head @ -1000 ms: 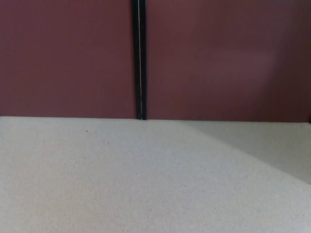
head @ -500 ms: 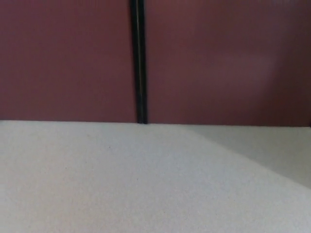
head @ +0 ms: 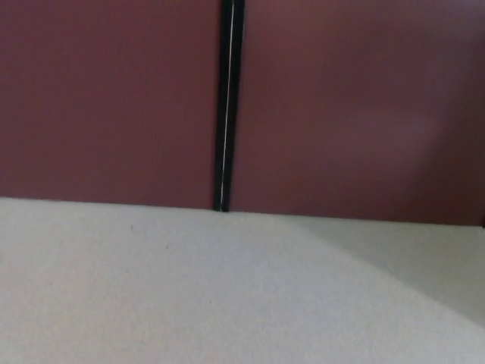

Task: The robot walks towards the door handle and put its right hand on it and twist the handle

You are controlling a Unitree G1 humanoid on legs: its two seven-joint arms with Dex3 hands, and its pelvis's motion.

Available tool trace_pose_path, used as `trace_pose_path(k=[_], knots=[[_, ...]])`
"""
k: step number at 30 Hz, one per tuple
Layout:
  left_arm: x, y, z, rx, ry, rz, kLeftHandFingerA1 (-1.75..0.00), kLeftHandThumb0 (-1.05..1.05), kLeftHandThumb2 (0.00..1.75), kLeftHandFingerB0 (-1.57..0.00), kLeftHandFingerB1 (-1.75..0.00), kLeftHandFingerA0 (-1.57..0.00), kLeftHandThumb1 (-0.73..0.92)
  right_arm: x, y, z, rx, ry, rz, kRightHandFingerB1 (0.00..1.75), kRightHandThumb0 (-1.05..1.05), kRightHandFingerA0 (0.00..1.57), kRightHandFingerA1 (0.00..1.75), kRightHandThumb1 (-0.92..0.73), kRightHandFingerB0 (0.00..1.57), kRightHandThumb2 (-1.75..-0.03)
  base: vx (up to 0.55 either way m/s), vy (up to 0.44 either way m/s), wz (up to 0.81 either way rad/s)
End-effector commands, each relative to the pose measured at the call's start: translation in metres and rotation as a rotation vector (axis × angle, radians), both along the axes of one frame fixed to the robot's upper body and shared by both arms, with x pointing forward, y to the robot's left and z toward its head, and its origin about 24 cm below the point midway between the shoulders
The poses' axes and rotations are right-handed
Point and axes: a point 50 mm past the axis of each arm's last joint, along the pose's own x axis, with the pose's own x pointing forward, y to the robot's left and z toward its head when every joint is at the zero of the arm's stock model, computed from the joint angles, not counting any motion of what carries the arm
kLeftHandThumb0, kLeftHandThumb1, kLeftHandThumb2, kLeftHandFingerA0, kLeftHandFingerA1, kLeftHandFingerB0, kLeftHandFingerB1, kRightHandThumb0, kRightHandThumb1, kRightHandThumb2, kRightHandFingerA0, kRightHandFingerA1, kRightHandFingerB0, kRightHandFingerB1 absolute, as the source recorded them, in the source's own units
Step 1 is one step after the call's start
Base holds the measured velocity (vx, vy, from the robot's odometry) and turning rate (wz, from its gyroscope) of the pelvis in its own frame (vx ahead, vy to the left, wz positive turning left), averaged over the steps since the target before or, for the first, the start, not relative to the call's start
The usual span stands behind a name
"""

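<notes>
We judge the task to be at its walking stage, with nothing of the handle work begun: neither our left hand nor our right hand shows in the head view, so we cannot tell whether the fingers are open, closed or holding anything. The door handle is not in view either; we cannot say where it sits, only that it must lie above or to the side of what the camera takes in. What we do see is the foot of a dark red door (head: 106,98) or pair of panels, split by a narrow black vertical seam (head: 226,106) with a thin bright line running down it, reaching the floor a little left of centre. Below lies a pale, speckled floor (head: 189,296), with a slightly darker wedge (head: 424,258) at the right where it meets the panel. Finding the handle, reaching with the right hand, gripping and twisting are all left to do, by our reckoning.
</notes>
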Motion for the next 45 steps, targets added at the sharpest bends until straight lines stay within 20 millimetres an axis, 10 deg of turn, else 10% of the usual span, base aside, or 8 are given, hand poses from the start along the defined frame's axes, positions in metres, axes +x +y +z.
trace_pose_path(k=[1,45], knots=[[-0.002,0.0,0.0,-0.006,0.007,-0.018,-0.46,-0.14,0.6,-0.35,-0.36,-0.6,0.7,-0.003,-0.003,0.0,-0.01,0.018,-0.011,0.33,-0.34,0.53,0.44,-0.66,0.27,-0.61,0.18,0.065,0.11],[-0.017,-0.003,-0.004,-0.004,0.051,-0.037,-0.45,-0.18,0.6,-0.41,-0.38,-0.6,0.68,-0.006,-0.001,-0.001,0.053,0.033,0.03,0.34,-0.31,0.63,0.47,-0.65,0.33,-0.59,0.21,-0.04,0.02]])
